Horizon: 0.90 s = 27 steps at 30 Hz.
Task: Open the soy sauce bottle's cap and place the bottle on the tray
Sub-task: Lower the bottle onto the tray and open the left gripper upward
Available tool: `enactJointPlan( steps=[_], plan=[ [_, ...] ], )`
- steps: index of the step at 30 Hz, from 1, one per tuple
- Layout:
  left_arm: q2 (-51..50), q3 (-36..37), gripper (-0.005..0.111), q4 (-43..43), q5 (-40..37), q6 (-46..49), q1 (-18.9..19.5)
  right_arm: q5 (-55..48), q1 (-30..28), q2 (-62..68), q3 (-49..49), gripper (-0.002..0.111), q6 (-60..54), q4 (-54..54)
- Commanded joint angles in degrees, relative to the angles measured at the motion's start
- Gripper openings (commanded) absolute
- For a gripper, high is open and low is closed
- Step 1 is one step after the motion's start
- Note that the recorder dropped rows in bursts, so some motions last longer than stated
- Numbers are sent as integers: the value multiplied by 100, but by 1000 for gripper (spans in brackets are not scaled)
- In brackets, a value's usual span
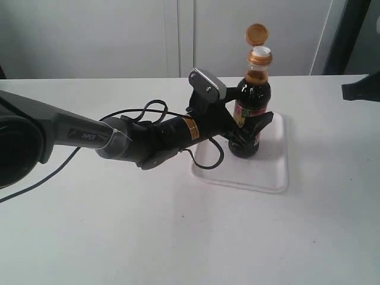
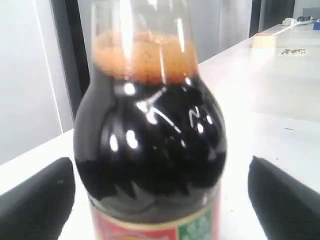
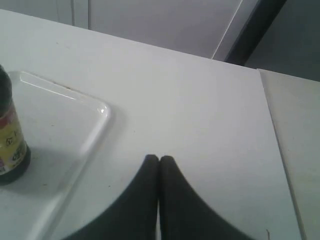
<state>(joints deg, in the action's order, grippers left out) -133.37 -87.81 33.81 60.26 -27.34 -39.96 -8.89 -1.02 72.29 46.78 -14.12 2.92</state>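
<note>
The soy sauce bottle (image 1: 252, 101) stands upright on the tray (image 1: 270, 172), right of centre in the exterior frame. Its cap (image 1: 256, 34) is flipped back, exposing the white spout. The left gripper (image 1: 252, 132) flanks the bottle with jaws spread, so the tray bears the load. The right gripper (image 3: 159, 165), fingers pressed together, hangs beside the tray, clear of the work.

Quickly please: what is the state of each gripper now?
Left gripper: open, jaws either side of the soy sauce bottle, not touching.
Right gripper: shut, empty.
</note>
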Motion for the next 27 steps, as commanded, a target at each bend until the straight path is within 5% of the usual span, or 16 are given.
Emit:
enactJointPlan(
  steps=[1,17,20,27],
  plan=[
    [74,-20,94,-37,119,14,-8,14,-15,-46,-4,0,50,23],
    [135,-20,94,-37,357,14,-8,14,-15,-46,-4,0,50,23],
    [219,-20,105,-37,351,0,-8,14,-15,-46,-4,0,50,23],
    [264,-20,105,23,173,-164,-8,3,-15,-46,-4,0,90,23]
  ],
)
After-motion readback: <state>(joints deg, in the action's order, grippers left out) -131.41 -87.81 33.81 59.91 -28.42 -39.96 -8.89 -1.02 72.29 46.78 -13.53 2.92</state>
